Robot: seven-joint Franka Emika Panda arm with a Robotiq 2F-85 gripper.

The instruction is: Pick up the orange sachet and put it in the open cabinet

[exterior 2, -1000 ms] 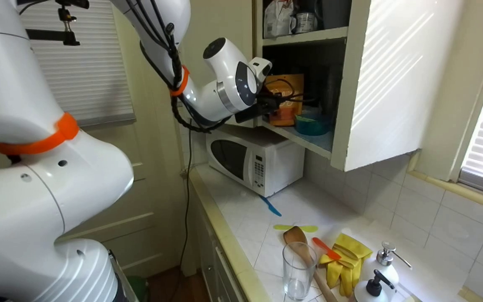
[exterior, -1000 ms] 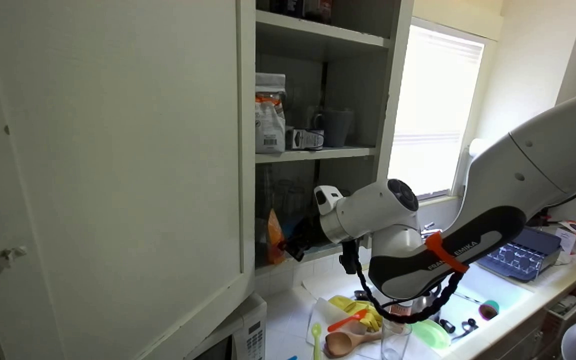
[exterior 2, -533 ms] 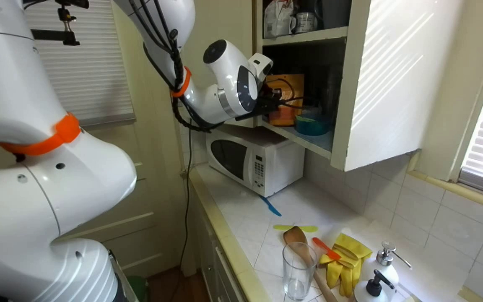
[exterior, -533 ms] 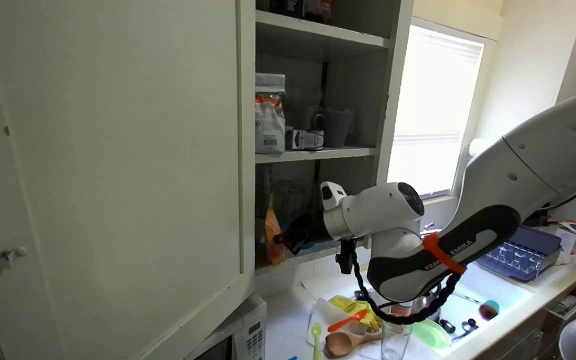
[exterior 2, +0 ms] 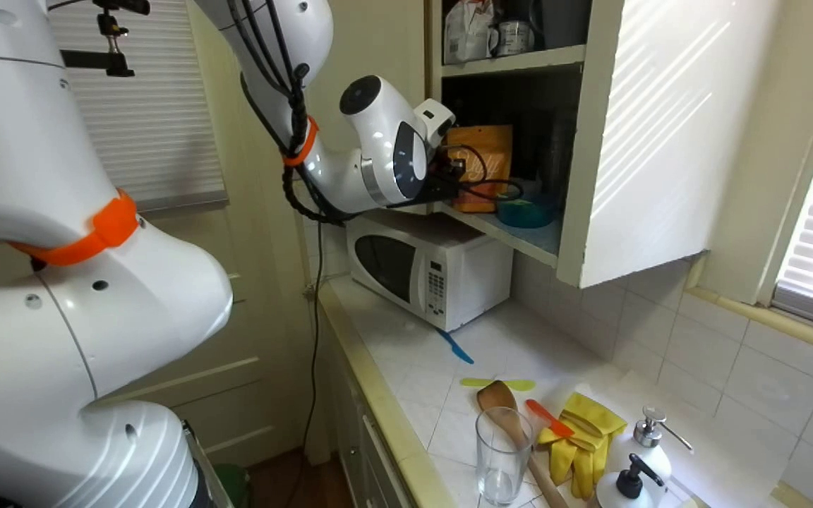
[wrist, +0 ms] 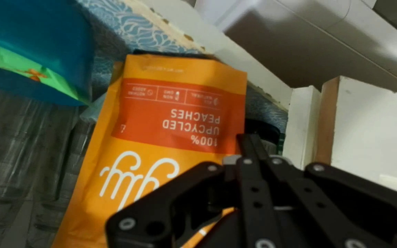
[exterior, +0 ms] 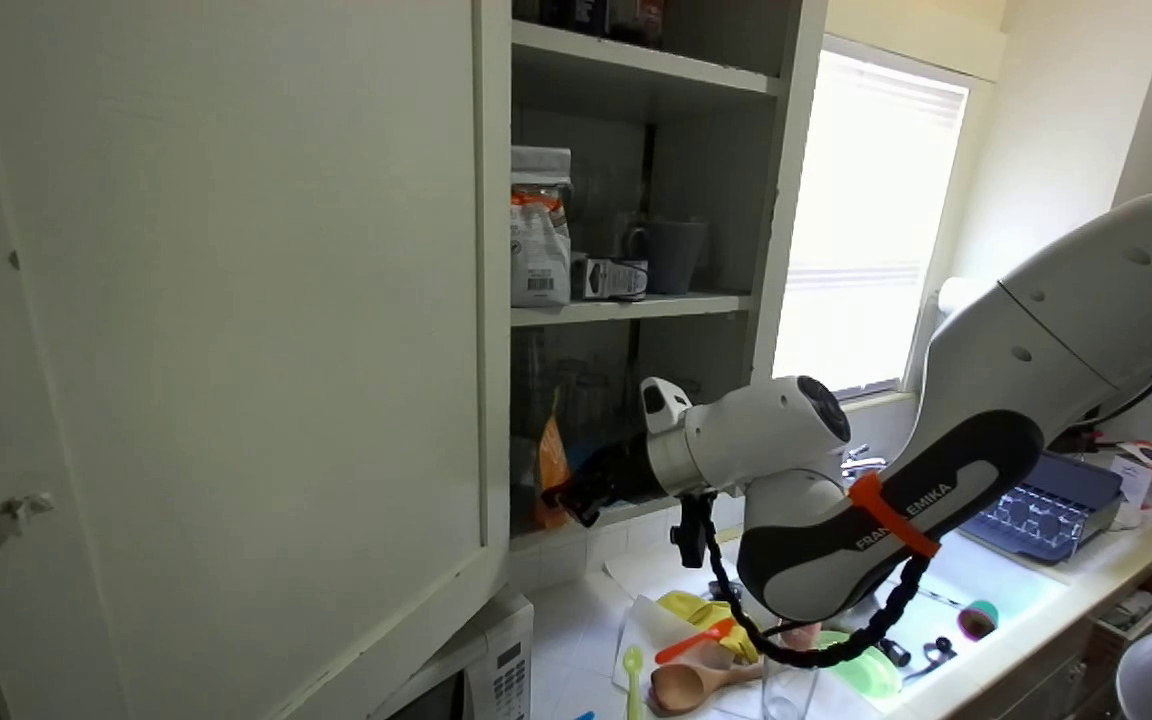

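There's the sachet (exterior 2: 488, 152), upright on the lowest shelf (exterior 2: 519, 243) I can see in the cabinet (exterior 2: 593, 141), right in front of the end effector (wrist: 252, 141). The end effector is clenched, its 2 fingers (wrist: 250, 151) drawn together over the sachet's edge in the wrist view; whether they touch it I can't tell.

On the sachet's far side from the end effector sits the teal bowl (wrist: 40, 27), with clear glassware (wrist: 22, 172) on that side too. A dark lid (wrist: 264, 127) peeks out just past the fingers. In an exterior view the end effector's thin cable (exterior 2: 519, 188) loops across in front of the sachet and the bowl. Above the end effector, the next shelf (exterior: 636, 309) carries a white bag (exterior: 540, 240), a small box (exterior: 616, 277) and a mug (exterior: 678, 255). To its side the big door (exterior: 236, 300) stands wide open. Below it there's the microwave (exterior 2: 480, 282) on the worktop (exterior 2: 392, 353), with a blue utensil (exterior 2: 457, 347), a wooden spoon (exterior: 678, 688), yellow gloves (exterior 2: 586, 441) and a tall glass (exterior 2: 502, 458) farther off.

Compared with 0.5 s ago, the end effector has shifted a little sideways in both exterior views. In an exterior view the sachet's top has tipped slightly towards the arm (exterior: 776, 430). The bowl and the bag are where they were.
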